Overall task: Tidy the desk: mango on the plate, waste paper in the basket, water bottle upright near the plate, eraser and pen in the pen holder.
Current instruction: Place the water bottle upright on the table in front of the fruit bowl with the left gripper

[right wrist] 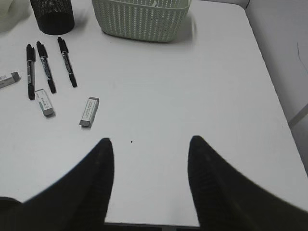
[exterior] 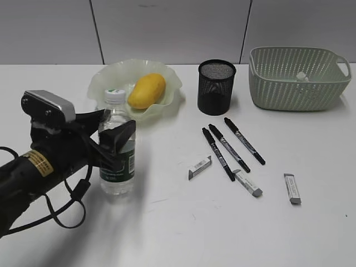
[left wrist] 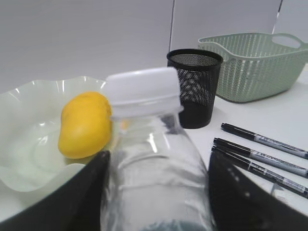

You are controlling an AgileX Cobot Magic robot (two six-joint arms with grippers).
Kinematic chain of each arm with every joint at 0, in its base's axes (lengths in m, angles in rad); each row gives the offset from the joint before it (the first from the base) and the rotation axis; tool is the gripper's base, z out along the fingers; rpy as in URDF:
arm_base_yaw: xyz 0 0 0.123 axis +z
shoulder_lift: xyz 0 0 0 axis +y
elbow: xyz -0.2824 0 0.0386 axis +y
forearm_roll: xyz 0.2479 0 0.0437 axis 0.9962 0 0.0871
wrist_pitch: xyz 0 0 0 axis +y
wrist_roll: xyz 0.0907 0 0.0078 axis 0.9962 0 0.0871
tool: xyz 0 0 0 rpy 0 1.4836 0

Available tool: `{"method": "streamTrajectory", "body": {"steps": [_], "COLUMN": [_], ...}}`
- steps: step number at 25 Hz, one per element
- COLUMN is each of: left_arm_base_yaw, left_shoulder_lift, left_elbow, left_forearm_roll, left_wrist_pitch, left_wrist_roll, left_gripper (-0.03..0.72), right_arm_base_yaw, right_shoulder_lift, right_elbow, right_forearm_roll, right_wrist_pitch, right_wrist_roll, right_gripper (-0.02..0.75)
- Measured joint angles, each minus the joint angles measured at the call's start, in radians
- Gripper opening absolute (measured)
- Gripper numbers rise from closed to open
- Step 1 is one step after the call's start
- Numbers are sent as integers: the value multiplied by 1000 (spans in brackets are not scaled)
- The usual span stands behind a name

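Just in front of the plate, I see the water bottle standing upright on the desk, with the left gripper around its body. In the left wrist view one finger lies against each side of the clear bottle wall; I cannot confirm whether the pads press it. The bottle's dark green label carries white lettering that I cannot read, and the gripper covers part of it.

The mango lies on the plate. To the right of the plate stands the pen holder, and further right the basket, where a small pale object shows inside; I cannot identify it as the waste paper.

In front of the pen holder, three black pens lie side by side, with print on their grey bands that is too small to read. Three erasers in grey-white sleeves lie near them: one on the plate side, one at the pens' near ends, one further right.

The right gripper appears only in its wrist view, spread wide and holding nothing above bare desk, well apart from the pens.
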Motion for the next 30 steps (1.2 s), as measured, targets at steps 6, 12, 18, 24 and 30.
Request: {"method": "streamTrajectory", "body": {"steps": [6,12,18,24,30], "left_arm_base_yaw": [0,0,0,0,0], "left_shoulder_lift": [-36,-38,-86,-203,-468], "left_elbow": [11,44,82,82,79], "left_forearm_roll": [63,80,87,81,68], "left_wrist_pitch": [64,74,81,81,243], "left_wrist_roll": [0,0,0,0,-12], "left_gripper": [550,563,569,577,579], "right_arm_base_yaw": [0,0,0,0,0], "right_shoulder_lift": [0,0,0,0,0], "right_elbow": [0,0,0,0,0], "right_forearm_roll": [0,0,0,-1,-1], "right_wrist_pitch": [0,0,0,0,0], "right_wrist_roll": [1,1,1,1,1], "right_gripper": [403,403,403,402,402]}}
